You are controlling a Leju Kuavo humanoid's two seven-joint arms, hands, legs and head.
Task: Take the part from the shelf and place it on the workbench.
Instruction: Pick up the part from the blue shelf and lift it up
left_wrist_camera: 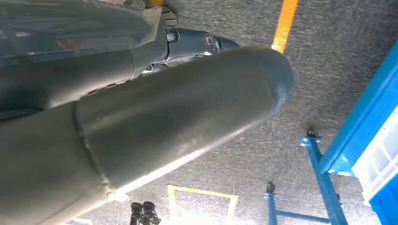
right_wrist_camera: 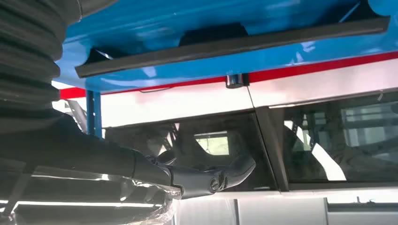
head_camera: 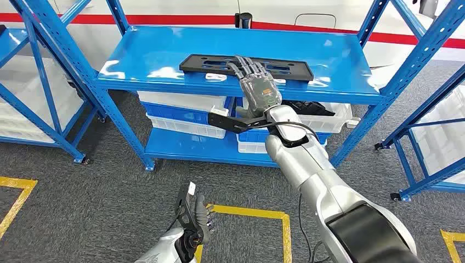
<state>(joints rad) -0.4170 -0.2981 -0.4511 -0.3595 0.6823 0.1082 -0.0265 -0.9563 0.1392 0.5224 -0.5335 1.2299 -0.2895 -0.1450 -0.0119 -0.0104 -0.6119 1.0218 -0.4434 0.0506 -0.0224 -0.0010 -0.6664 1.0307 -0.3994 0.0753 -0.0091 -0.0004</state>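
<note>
At the lower left of the head view, the left hand (head_camera: pixel 192 216) hangs low over grey carpet (head_camera: pixel 109 203), beside yellow floor tape (head_camera: pixel 249 212). Its dark fingers are open, and nothing is seen in them. In the left wrist view the same hand (left_wrist_camera: pixel 155 117) lies close to the camera as a thick grey thumb, with carpet, a yellow line (left_wrist_camera: pixel 285 26) and a blue rack leg (left_wrist_camera: pixel 324 183) beyond it.

Along the far left of the head view stands a second blue rack (head_camera: pixel 38 93). In the upper middle, the blue shelf (head_camera: pixel 159 55) carries the part (head_camera: pixel 219 64), a long flat black panel with cut-outs, lying flat with its long side running left to right, near the shelf's front edge. The right hand (head_camera: pixel 253 79) reaches up from the lower right on its silver arm (head_camera: pixel 323 186); its fingers (head_camera: pixel 249 67) are stretched out flat, side by side, held in the air above the part near its middle. They are not wrapped around it. In the right wrist view the part (right_wrist_camera: pixel 225 44) appears as a dark bar against the blue shelf (right_wrist_camera: pixel 155 21), and the right hand (right_wrist_camera: pixel 141 161) shows its thumb apart from it.

Below the shelf, white bins (head_camera: pixel 181 112) sit on the lower levels. At the right edge is another blue rack (head_camera: pixel 433 115).
</note>
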